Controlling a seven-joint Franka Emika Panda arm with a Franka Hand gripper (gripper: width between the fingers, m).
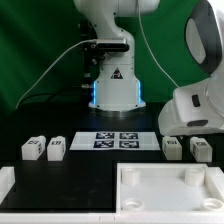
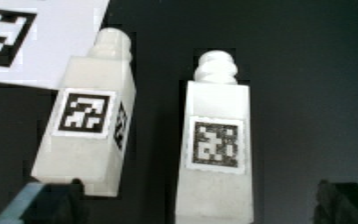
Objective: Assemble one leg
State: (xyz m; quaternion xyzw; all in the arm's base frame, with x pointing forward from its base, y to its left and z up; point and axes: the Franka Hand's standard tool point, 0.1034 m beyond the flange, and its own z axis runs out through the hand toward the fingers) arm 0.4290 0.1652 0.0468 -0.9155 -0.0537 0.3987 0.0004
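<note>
1. Gripper (image 2: 194,205) wide open, holding nothing; fingertips (image 2: 34,205) flank the view
2. The leg (image 2: 217,135) lies flat, tag up, below and about midway between them, at the exterior view's right
3. Its long axis crosses the closing line squarely; peg end points away from the fingertips
4. Twin leg (image 2: 91,120) parallel, just beside, nearer the marker board (image 2: 16,40); the opening doesn't span both

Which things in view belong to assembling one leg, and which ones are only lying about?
For the job: legs at the exterior view's left, two more at its right; white panel.
Lying about: marker board.
</note>
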